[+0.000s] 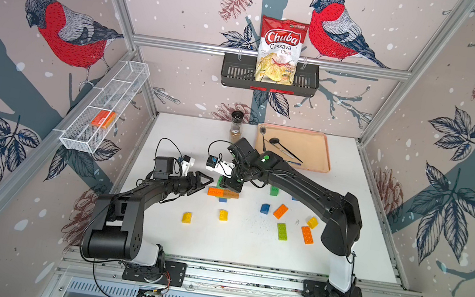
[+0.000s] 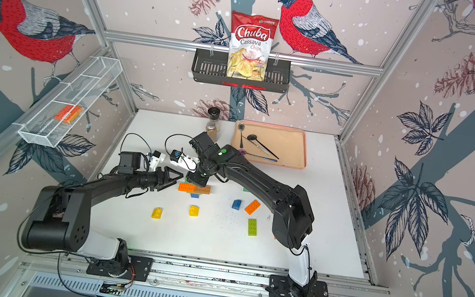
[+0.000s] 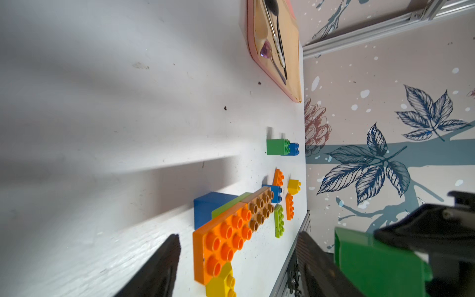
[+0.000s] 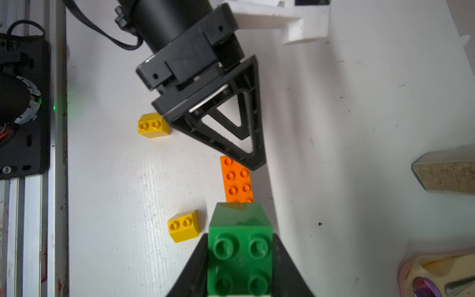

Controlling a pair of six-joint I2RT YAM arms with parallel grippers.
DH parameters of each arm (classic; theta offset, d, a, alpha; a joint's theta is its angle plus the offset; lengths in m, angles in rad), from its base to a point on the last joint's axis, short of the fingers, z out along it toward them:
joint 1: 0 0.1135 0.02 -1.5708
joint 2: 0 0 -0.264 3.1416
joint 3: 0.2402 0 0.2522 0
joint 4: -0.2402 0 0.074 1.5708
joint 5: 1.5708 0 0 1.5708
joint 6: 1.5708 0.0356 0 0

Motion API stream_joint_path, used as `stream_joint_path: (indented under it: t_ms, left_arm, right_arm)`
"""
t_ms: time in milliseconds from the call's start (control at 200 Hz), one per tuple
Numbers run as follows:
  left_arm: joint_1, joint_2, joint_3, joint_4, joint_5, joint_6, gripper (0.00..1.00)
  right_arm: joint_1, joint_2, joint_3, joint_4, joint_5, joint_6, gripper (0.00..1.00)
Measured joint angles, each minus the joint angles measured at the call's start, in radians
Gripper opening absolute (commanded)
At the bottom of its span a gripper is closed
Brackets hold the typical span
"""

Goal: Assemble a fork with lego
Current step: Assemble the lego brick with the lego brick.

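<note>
An orange long lego brick [image 1: 214, 191] and a brown one [image 1: 232, 194] lie end to end on the table, resting on a blue brick [image 3: 208, 205] and a lime one [image 3: 231, 203]. My left gripper [image 1: 209, 180] is open at the orange end. In the left wrist view its fingers [image 3: 167, 262] stand apart on either side of the orange brick [image 3: 221, 239] without touching it. My right gripper [image 4: 240, 270] is shut on a green square brick [image 4: 240, 257] and holds it well above the bricks. Two yellow bricks [image 4: 153, 125] [image 4: 183, 226] lie nearby.
Loose bricks lie to the right: green [image 1: 274, 190], blue [image 1: 265, 208], orange [image 1: 280, 211], yellow [image 1: 312, 222], lime [image 1: 282, 231] and orange [image 1: 307, 235]. At the back are a tan tray [image 1: 308, 153] with spoons and a spice jar [image 1: 235, 126]. A wire wall basket [image 1: 81, 135] holds a smooth orange block [image 1: 102, 119].
</note>
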Motion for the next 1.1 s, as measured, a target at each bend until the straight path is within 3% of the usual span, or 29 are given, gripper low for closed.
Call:
stream_joint_path:
  t_ms: [320, 715, 1101]
  left_arm:
    - [-0.051, 0.059, 0.017, -0.066, 0.01, 0.075, 0.56]
    - [-0.076, 0.119, 0.024, -0.094, 0.006, 0.095, 0.57]
    - [-0.098, 0.157, 0.05, -0.118, -0.004, 0.108, 0.49]
  right_arm:
    - [-0.018, 0.014, -0.01, -0.025, 0.027, -0.011, 0.28]
    - [-0.037, 0.067, -0.009, -0.026, 0.011, -0.04, 0.28]
    - [-0.038, 0.087, -0.01, -0.04, -0.075, -0.134, 0.28]
